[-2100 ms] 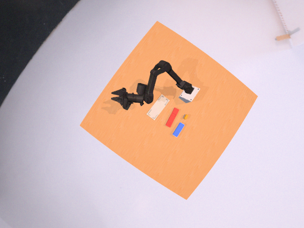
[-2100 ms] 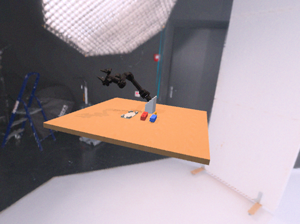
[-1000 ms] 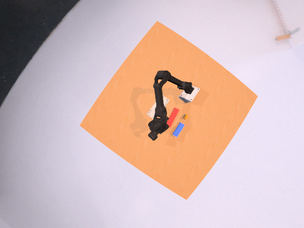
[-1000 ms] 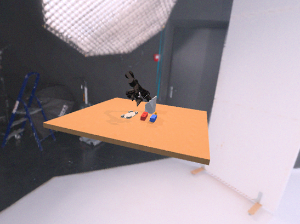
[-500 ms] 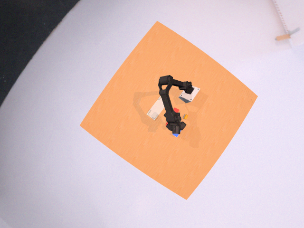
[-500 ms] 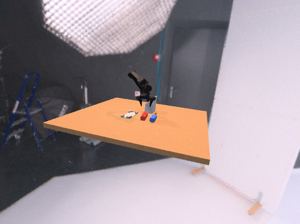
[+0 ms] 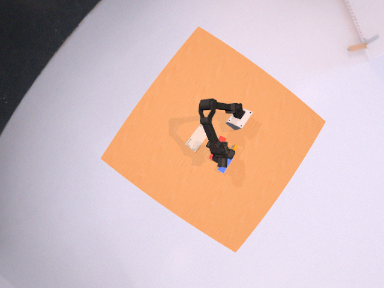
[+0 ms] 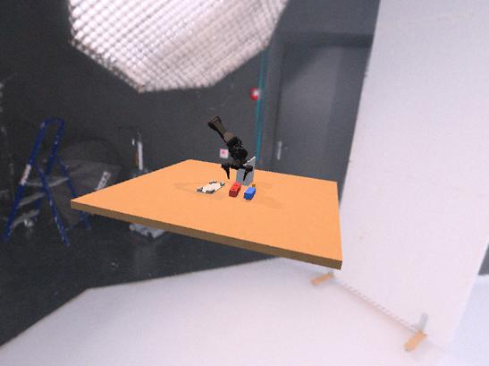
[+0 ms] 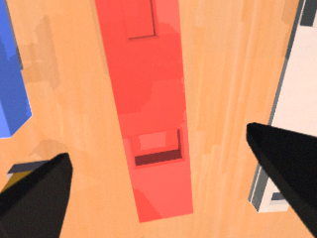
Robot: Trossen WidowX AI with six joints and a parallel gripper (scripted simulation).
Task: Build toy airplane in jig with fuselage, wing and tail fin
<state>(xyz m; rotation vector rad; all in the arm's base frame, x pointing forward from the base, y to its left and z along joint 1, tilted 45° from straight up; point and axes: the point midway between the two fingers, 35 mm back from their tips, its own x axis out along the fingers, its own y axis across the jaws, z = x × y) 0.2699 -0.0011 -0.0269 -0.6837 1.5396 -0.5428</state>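
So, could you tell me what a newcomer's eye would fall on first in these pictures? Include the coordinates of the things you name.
Probably the big bright light panel (image 8: 187, 24) at the top of the exterior view, hanging above the orange table (image 7: 173, 93) (image 8: 301, 220). Next comes the black arm (image 7: 210, 131) (image 8: 228, 138), dark against that orange. In the wrist view, the red fuselage (image 9: 154, 94) runs down the middle, on the table between the open gripper's (image 8: 236, 177) (image 9: 159, 139) dark fingers.

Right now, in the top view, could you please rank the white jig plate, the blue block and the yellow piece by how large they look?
1. White jig plate
2. Blue block
3. Yellow piece

The gripper partly covers the blue block.
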